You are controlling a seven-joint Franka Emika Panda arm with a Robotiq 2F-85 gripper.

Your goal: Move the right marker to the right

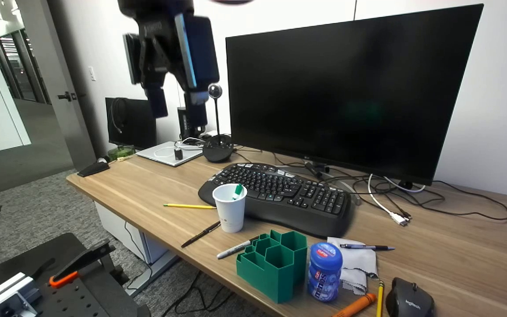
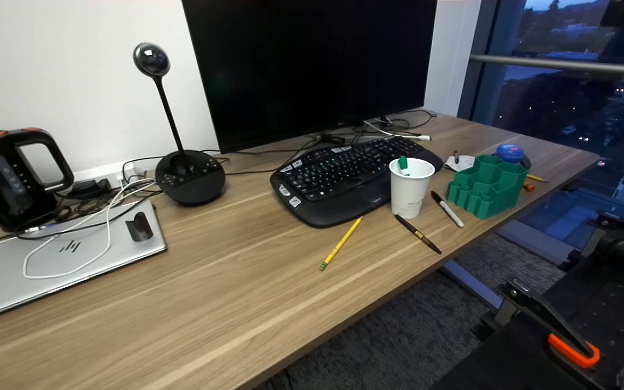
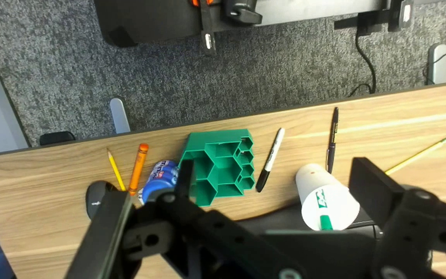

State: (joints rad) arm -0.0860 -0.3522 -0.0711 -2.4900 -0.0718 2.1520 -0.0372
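Observation:
A white marker with a black cap (image 1: pixel 233 250) lies on the desk between the cup and the green organizer; it also shows in an exterior view (image 2: pixel 447 209) and the wrist view (image 3: pixel 272 157). A dark pen-like marker with yellow print (image 1: pixel 200 234) lies beside the cup; it also shows in the wrist view (image 3: pixel 333 135). A green-capped marker (image 1: pixel 237 191) stands in the white paper cup (image 1: pixel 231 215). My gripper (image 1: pixel 178 108) is open and empty, high above the desk. In the wrist view its fingers (image 3: pixel 275 174) are wide apart, with the marker and cup far below between them.
The green organizer (image 1: pixel 264 264) stands near the front edge, with a blue gum jar (image 1: pixel 325 273) beside it. A black keyboard (image 1: pixel 280 193) lies behind the cup, below a large monitor (image 1: pixel 346 97). A yellow pencil (image 2: pixel 340 244), orange crayon (image 3: pixel 138 168) and mouse (image 1: pixel 409 299) lie around.

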